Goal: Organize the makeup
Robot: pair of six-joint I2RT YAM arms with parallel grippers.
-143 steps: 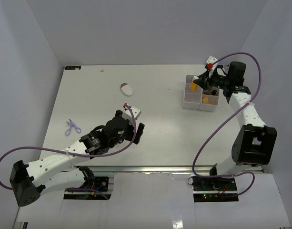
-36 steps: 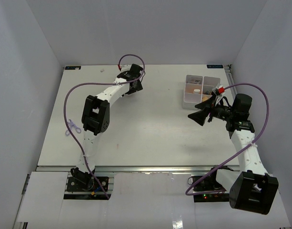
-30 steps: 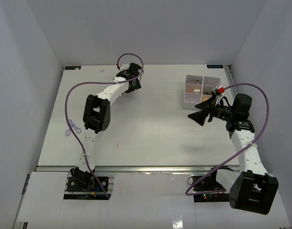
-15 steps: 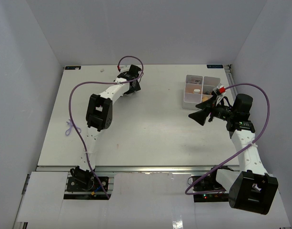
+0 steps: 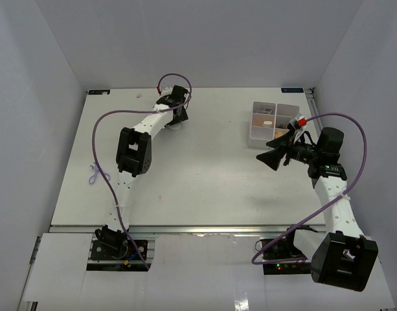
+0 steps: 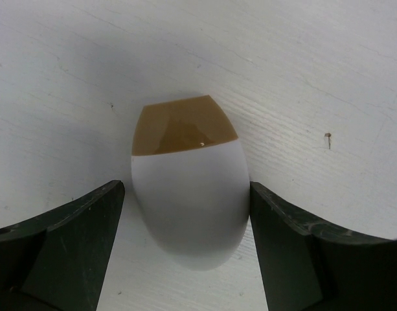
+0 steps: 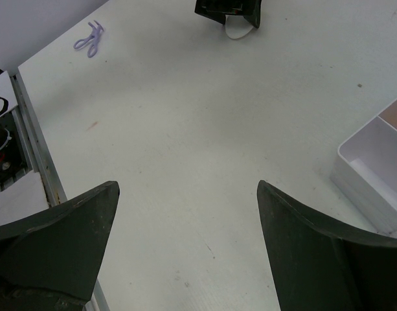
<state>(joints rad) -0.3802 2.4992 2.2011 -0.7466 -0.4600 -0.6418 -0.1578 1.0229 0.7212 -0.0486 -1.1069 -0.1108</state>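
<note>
A white-and-brown oval piece (image 6: 188,194) lies flat on the table at the far middle, its brown end pointing away from the wrist camera. My left gripper (image 6: 185,191) is down around it and open. The right finger (image 6: 282,240) is almost against its side, and a narrow gap remains at the left finger (image 6: 81,240). In the top view the left gripper (image 5: 175,111) hides nearly all of the piece. My right gripper (image 5: 271,157) hovers open and empty, in front of the white compartment box (image 5: 258,139), which holds small makeup pieces (image 5: 267,121).
A small purple scissor-like tool (image 5: 94,173) lies near the table's left edge and also appears in the right wrist view (image 7: 89,37). One corner of the white box (image 7: 373,168) sits at the right of that view. Purple cables arc over both arms.
The left gripper has moved toward the far side of the table and down over the oval piece, and its jaws have narrowed a little. The right arm has moved back from over the white box, and its gripper has opened.
</note>
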